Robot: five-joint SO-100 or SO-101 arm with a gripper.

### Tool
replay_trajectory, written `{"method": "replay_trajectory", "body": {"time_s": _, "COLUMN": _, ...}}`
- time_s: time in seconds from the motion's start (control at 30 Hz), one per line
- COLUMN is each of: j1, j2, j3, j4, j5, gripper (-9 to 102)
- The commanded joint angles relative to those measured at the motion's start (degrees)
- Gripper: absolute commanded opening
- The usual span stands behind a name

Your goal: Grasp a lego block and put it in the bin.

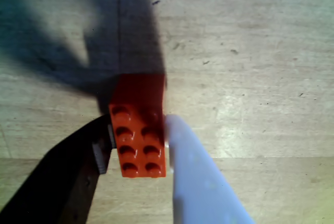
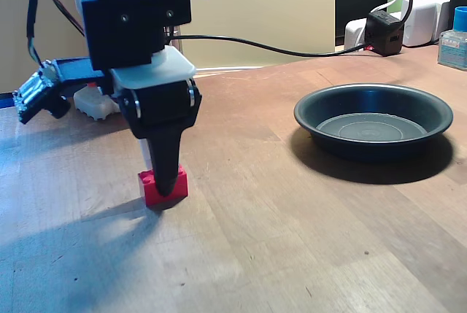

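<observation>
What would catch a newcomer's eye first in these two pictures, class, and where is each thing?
The bright red lego block stands out first, low on the wooden table at the left of the fixed view, with the tool closed around it. In the wrist view the block sits between a dark finger and a white one. Next comes the empty dark round bin, at the right of the fixed view, apart from the block.

The lego block (image 2: 163,187) is a small bright red brick with two rows of four studs on top (image 1: 139,139). It sits flat on the wooden table, studs up, at the left of the fixed view. The bin (image 2: 373,121), a wide, shallow dark round metal pan with a flared rim and ringed flat bottom, stands upright well apart to the right.
</observation>
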Motion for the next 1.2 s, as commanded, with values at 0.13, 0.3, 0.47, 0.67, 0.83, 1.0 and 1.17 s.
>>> {"method": "replay_trajectory", "body": {"time_s": 0.13, "j1": -6.7, "j2": 5.3, "j3": -2.2, "j4": 5.5, "j5": 10.2, "gripper": -1}}
{"method": "replay_trajectory", "body": {"time_s": 0.3, "j1": -13.4, "j2": 11.4, "j3": -0.2, "j4": 6.9, "j5": 21.1, "gripper": -1}}
{"method": "replay_trajectory", "body": {"time_s": 0.47, "j1": -20.7, "j2": 14.0, "j3": -0.2, "j4": 9.6, "j5": 31.9, "gripper": -1}}
{"method": "replay_trajectory", "body": {"time_s": 0.67, "j1": -32.7, "j2": 14.2, "j3": -0.4, "j4": 8.4, "j5": 50.4, "gripper": -1}}
{"method": "replay_trajectory", "body": {"time_s": 0.83, "j1": -40.0, "j2": 13.6, "j3": -3.2, "j4": 7.8, "j5": 62.3, "gripper": -1}}
{"method": "replay_trajectory", "body": {"time_s": 1.0, "j1": -44.6, "j2": 13.4, "j3": -4.8, "j4": 7.7, "j5": 68.3, "gripper": -1}}
{"method": "replay_trajectory", "body": {"time_s": 1.17, "j1": -48.3, "j2": 13.4, "j3": -5.4, "j4": 3.3, "j5": 75.2, "gripper": 0}}
